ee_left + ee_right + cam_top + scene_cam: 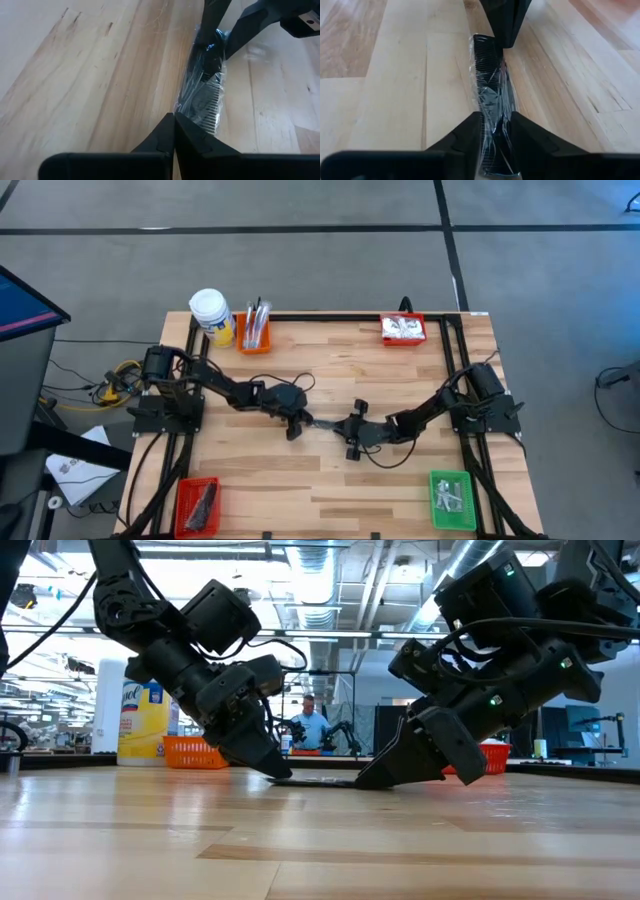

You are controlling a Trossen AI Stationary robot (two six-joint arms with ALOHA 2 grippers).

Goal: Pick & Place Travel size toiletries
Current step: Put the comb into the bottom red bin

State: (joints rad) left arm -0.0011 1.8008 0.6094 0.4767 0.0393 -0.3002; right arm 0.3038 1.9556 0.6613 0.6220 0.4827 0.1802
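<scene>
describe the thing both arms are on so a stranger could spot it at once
Look to the middle of the wooden table, where the left gripper and right gripper meet. Flat on the wood between them lies a black comb in clear, crinkly wrap. The other toiletries all sit in corner bins; this alone lies loose on the table.

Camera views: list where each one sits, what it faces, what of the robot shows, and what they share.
High: overhead, straight down on the table; both arms.
Low: table height, level across; both grippers tip-down.
Left wrist: on the left arm; left gripper shut on the wrapped comb.
Right wrist: on the right arm; right gripper straddling its other end.
Shared: both wrist views show the comb and the opposite gripper.
</scene>
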